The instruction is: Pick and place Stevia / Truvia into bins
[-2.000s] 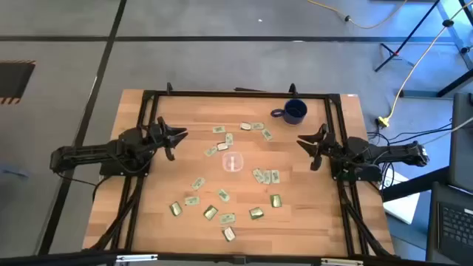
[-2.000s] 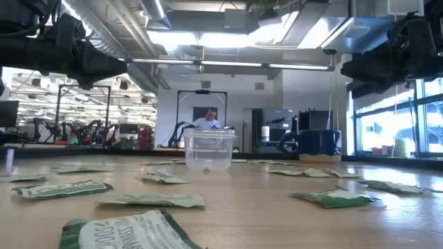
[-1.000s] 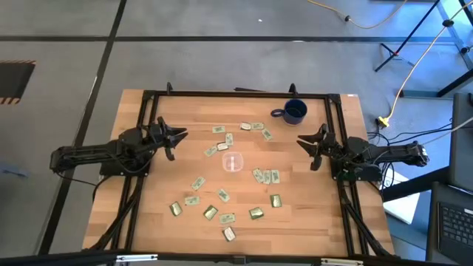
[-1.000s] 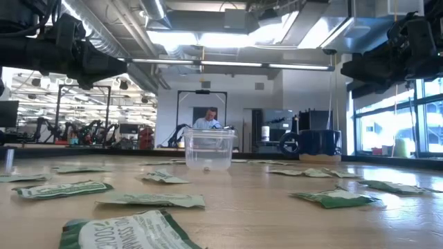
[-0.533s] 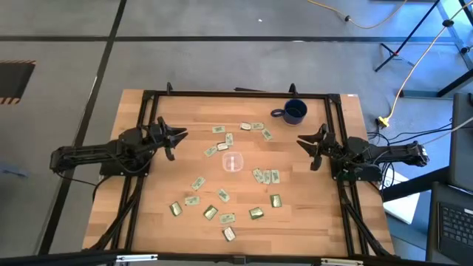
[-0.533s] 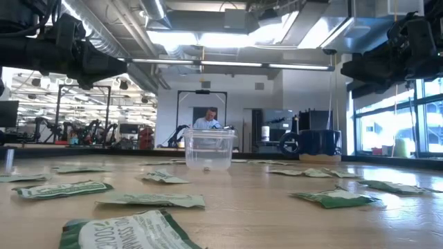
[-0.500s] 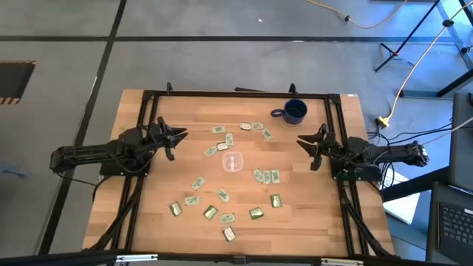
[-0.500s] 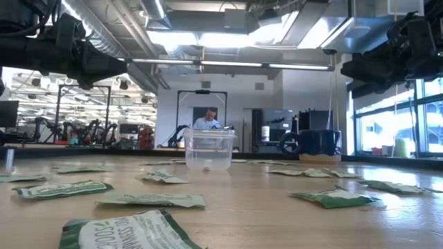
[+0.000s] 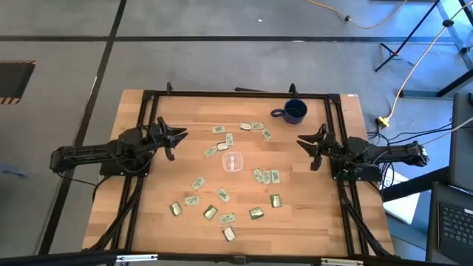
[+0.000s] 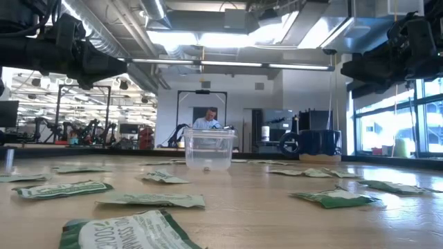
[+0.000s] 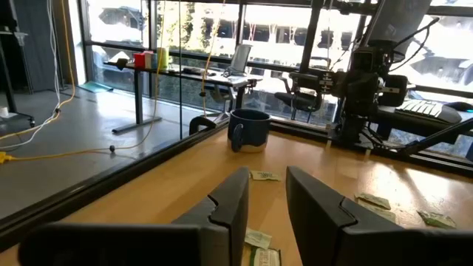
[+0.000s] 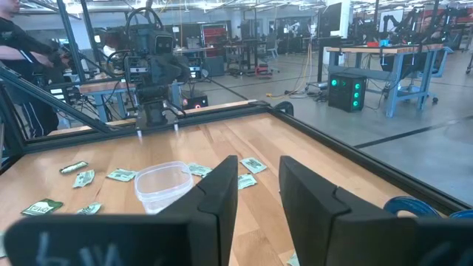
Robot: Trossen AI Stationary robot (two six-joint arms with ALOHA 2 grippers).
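Nothing is sitting in the bin yet, as far as I am seeing, so the whole job is lying ahead of me. I am looking across the wooden table (image 9: 155, 199), the biggest thing here, with my two arms waiting over its left and right edges. My left gripper (image 9: 176, 137) is hovering above the left side with its jaws a little apart and holding nothing; my right gripper (image 9: 307, 142) is hovering above the right side, jaws likewise apart and empty. Next down in size, a dark blue mug (image 9: 294, 111) is standing near the far right corner, no part of my work. The clear cup (image 9: 233, 162) is standing upright about the middle of the table, between my grippers, and is looking empty through its walls. Smallest of all, the Stevia sachets (image 9: 266, 176) are lying flat all round it: some on the far side, a few just right of it, the rest strewn towards the near edge.
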